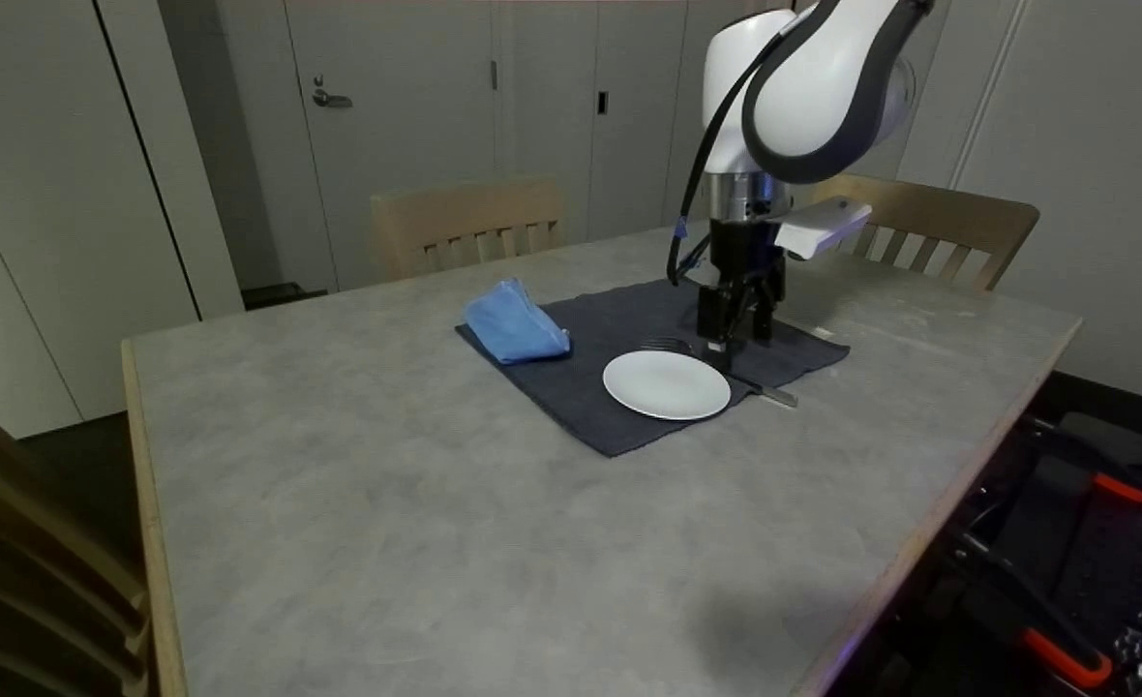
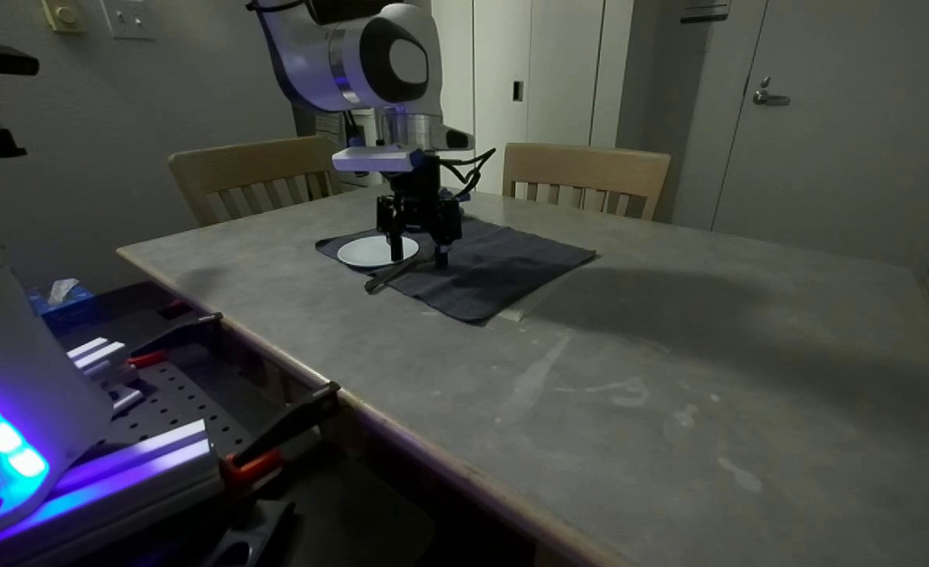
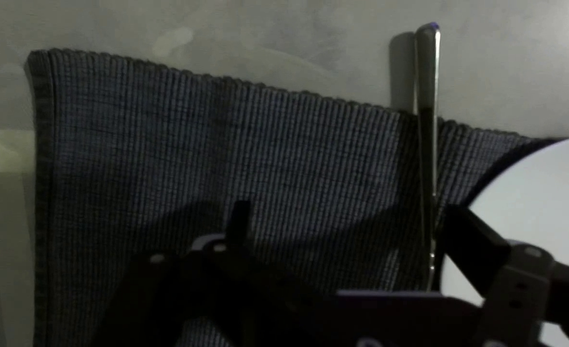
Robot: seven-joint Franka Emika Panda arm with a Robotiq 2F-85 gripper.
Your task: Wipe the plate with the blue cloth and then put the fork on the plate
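Note:
The white plate [image 1: 666, 385] lies on the dark placemat in both exterior views [image 2: 364, 253]; part shows at the right of the wrist view [image 3: 549, 202]. The silvery fork [image 1: 776, 395] lies beside the plate, its handle [image 2: 384, 279] reaching past the placemat edge onto the table. In the wrist view the fork [image 3: 427, 120] lies between the fingers, close to the right one; its tines are hidden there. My gripper [image 1: 737, 344] is open and low over the placemat [image 2: 419, 258], fingers wide apart [image 3: 347, 211]. The folded blue cloth [image 1: 515, 327] lies on a placemat corner; it is out of the wrist view.
The dark grey placemat [image 1: 581, 397] lies on a grey table [image 2: 669, 409]. Wooden chairs [image 1: 474, 223] stand at the far edge [image 2: 586, 173]. Clamps with orange handles [image 2: 252, 465] hold the near table edge by the robot base. Tape [image 3: 9, 149] lies beside the placemat.

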